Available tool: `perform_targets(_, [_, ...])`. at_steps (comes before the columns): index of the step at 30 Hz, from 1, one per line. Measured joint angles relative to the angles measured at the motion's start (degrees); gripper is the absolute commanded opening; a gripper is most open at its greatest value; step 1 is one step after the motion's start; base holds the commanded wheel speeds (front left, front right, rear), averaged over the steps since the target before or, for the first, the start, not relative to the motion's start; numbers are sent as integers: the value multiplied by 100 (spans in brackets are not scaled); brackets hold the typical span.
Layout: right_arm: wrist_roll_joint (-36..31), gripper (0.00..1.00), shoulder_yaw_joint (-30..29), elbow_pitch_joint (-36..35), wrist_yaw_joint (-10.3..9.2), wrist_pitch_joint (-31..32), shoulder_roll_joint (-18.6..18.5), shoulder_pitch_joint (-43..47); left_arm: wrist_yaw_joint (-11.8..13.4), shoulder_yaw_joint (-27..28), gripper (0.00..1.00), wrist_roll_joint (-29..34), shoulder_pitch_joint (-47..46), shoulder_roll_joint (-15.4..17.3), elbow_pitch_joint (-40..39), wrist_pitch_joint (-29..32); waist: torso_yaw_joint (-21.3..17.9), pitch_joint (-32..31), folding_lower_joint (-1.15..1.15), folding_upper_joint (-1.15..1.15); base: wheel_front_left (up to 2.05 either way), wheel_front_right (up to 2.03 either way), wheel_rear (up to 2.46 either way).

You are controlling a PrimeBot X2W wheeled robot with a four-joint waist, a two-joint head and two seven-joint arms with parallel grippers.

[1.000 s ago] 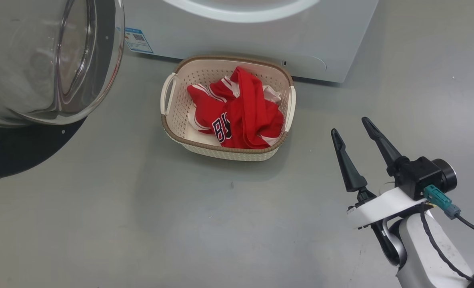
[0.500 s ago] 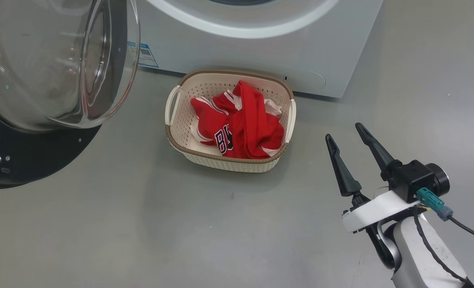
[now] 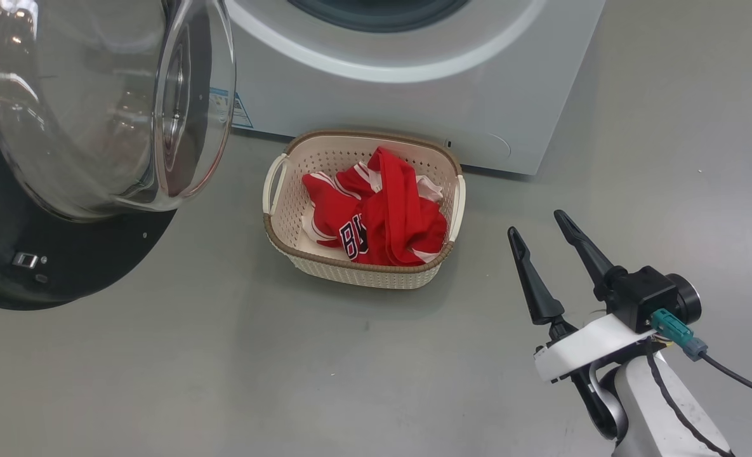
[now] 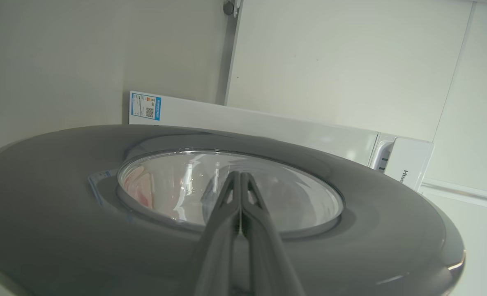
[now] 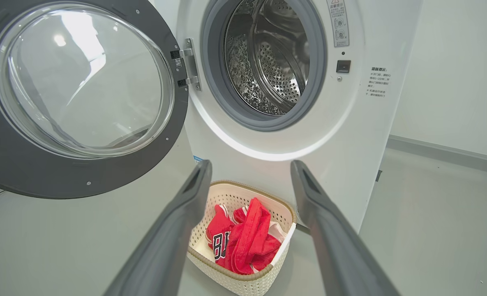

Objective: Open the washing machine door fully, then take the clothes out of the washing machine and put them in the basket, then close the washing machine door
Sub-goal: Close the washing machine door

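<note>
White metal first: you have the washing machine (image 5: pixel 350 135) standing with its mouth uncovered and its steel drum (image 5: pixel 276 61) showing. Its door (image 5: pixel 29 172) hangs swung wide on the machine's hinge side. Just before the machine's foot sits the basket (image 3: pixel 363 277), the clothes (image 3: pixel 388 216) heaped inside. Your right gripper (image 3: pixel 535 223) hovers in front of the machine, 2 fingers spread, empty. Your left gripper (image 4: pixel 240 176), 2 fingers pressed together on nothing, points at the door's outer face; contact you cannot judge.
</note>
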Motion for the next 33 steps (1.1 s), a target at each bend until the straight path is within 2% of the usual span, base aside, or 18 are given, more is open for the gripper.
perform_targets(20, [68,100,-23,52,0,0,122,19,-279,-233,0,-154,172,-534,-226,580,57,-206,0,0,0,0,0])
perform_targets(33, [110,100,-75,77,-5,0,170,132,-402,-475,0,-282,302,-1296,-571,1000,187,-279,0,0,0,0,0])
